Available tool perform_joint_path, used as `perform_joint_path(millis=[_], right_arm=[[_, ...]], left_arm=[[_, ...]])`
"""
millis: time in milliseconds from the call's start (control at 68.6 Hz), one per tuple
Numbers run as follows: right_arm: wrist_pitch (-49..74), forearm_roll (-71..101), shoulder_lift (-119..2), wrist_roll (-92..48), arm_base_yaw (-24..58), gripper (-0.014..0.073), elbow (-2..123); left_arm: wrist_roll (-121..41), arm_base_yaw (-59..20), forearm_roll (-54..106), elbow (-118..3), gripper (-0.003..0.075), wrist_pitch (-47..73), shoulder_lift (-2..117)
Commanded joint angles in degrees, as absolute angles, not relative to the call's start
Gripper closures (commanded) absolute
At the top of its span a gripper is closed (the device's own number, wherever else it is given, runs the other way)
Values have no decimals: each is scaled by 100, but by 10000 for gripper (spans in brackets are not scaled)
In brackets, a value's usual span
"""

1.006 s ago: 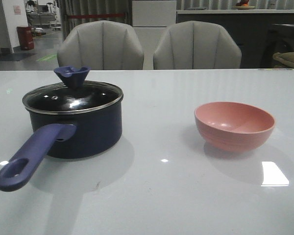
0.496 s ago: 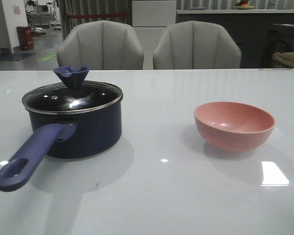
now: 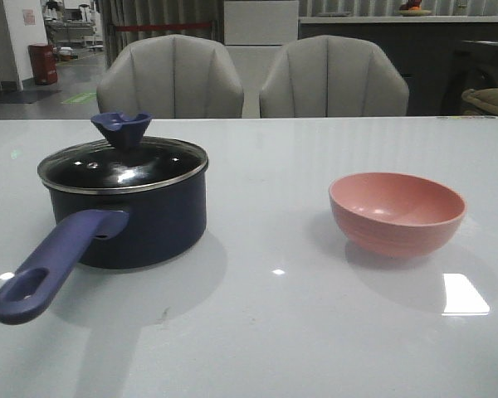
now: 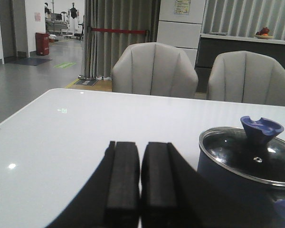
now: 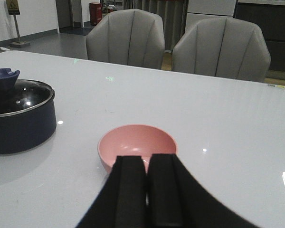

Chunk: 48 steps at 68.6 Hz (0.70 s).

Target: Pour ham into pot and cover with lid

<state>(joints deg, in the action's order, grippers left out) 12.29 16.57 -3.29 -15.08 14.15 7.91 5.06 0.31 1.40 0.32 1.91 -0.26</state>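
Looking from the near edge of the table (image 3: 257, 348), we see neither of our arms in the front view; only the wrist views show them. Our left gripper (image 4: 140, 185) has its fingers drawn narrow, almost touching, holding nothing. Our right gripper (image 5: 146, 187) is the same, its fingers nearly together and empty, just short of the pink bowl (image 3: 397, 212).

That bowl sits toward the table's right edge, upright, and we can make out no ham inside it. Well apart from it, toward the left edge, stands the pot (image 3: 141, 224), its long handle (image 3: 50, 269) angled toward the near left corner. The lid (image 3: 123, 163) rests on the pot's rim, covering it, knob up. Past the far edge stand two grey chairs (image 3: 173, 76).
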Motion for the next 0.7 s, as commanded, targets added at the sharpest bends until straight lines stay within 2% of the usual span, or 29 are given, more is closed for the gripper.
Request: perform_joint_path(millis=[0, 496, 686], right_arm=[[745, 1685, -398, -1574, 1422, 439, 949], [741, 1685, -398, -1604, 1422, 439, 942], [371, 1377, -376, -1552, 1204, 439, 646]], left_arm=[[567, 40, 137, 151, 607, -264, -134], [567, 40, 137, 151, 607, -264, -134], [567, 40, 137, 151, 607, -264, -134]])
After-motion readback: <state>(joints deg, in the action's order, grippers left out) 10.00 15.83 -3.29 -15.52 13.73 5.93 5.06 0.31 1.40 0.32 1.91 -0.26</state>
